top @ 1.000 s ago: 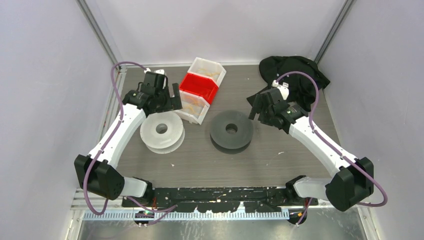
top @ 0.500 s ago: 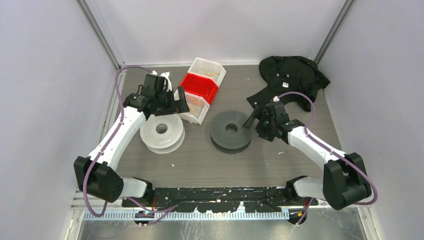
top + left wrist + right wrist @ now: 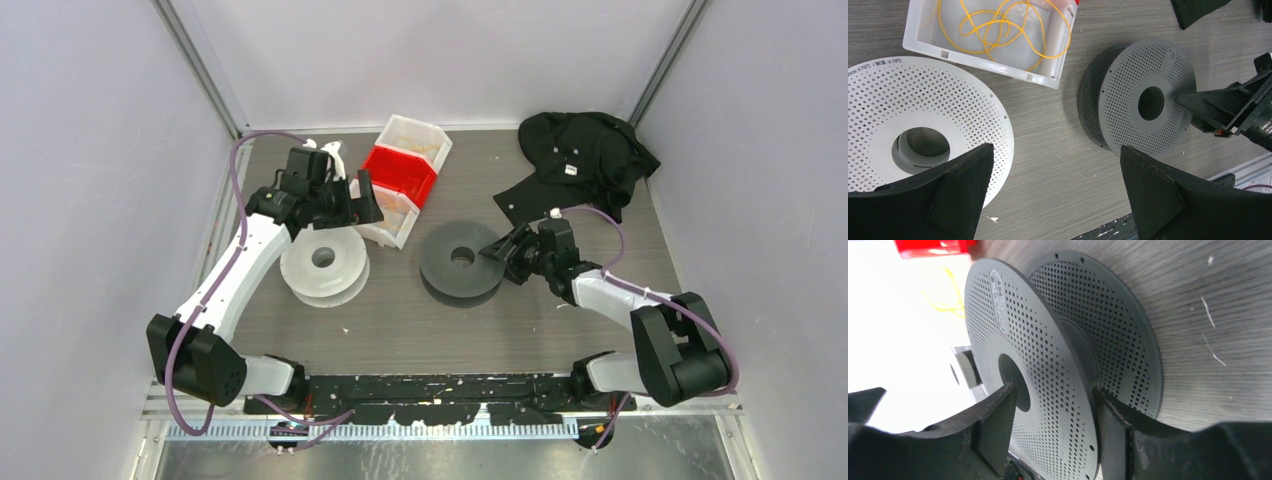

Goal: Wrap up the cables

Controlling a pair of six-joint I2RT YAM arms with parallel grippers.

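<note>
The yellow-orange cables (image 3: 998,30) lie in loose loops inside a white bin (image 3: 915,37); a faint strand also shows in the right wrist view (image 3: 950,295). My left gripper (image 3: 360,200) (image 3: 1057,149) is open and empty, held above the table between the white spool (image 3: 323,262) (image 3: 913,120) and the dark grey spool (image 3: 460,262) (image 3: 1143,100). My right gripper (image 3: 497,248) (image 3: 1053,395) is closing, low at the grey spool's right rim. Its fingers straddle the spool's upper flange (image 3: 1048,355), one over the top face, one between the flanges.
A red bin (image 3: 400,172) and another white bin (image 3: 415,140) stand behind the cable bin (image 3: 385,215). A black cloth (image 3: 580,160) lies at the back right. Grey walls close in the table on three sides.
My right arm has swung down and left, from beside the black cloth to the grey spool's rim. My left gripper has shifted slightly right, toward the white bin.
</note>
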